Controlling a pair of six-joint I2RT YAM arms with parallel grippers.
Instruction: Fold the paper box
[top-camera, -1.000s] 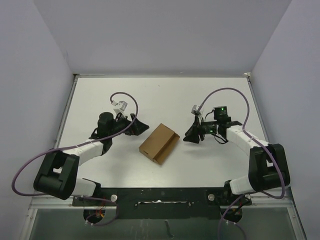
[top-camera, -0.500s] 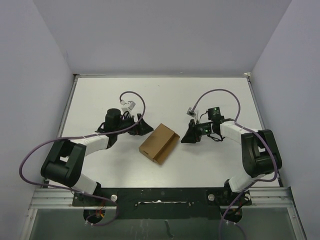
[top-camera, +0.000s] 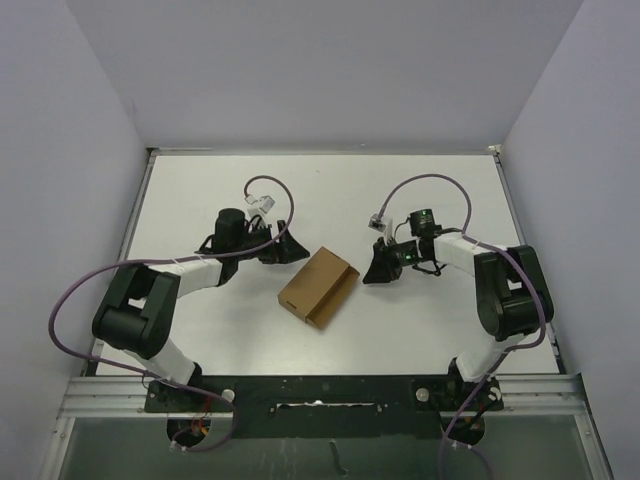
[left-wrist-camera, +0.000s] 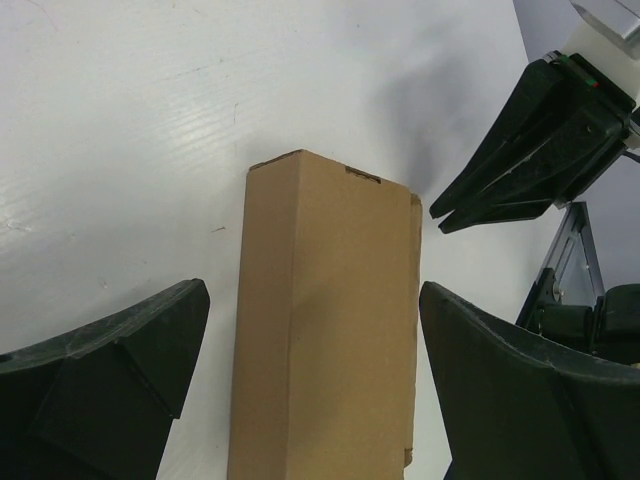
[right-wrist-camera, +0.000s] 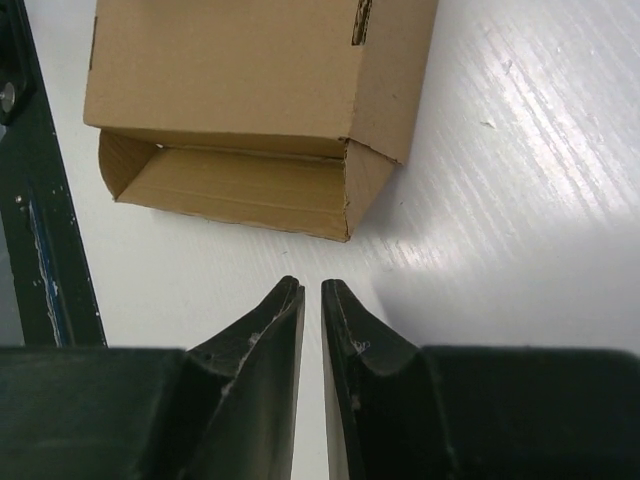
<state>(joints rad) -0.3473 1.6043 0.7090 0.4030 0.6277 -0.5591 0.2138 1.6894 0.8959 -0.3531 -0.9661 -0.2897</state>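
The paper box (top-camera: 318, 287) is a plain brown cardboard carton lying flat on the white table, with one end open toward the near right. From the right wrist I see that open end and its flap (right-wrist-camera: 235, 180). My left gripper (top-camera: 289, 250) sits just beyond the box's far-left end, open. Its two fingers flank the box's width (left-wrist-camera: 325, 330) with white table showing on both sides, touching nothing. My right gripper (top-camera: 371, 270) hovers just right of the box. Its fingers (right-wrist-camera: 352, 345) stand almost together, with only a thin slit between them and nothing in it.
The white table (top-camera: 200, 200) is hemmed by pale walls at the back and on both sides. A black mounting rail (top-camera: 320, 390) runs along the near edge and shows dark at the left of the right wrist view (right-wrist-camera: 40, 250). Purple cables (top-camera: 440, 185) arc over both arms.
My right gripper's jaws have closed to a thin slit and it has moved lower. The left arm has swung so its gripper sits slightly further right. The box has not moved.
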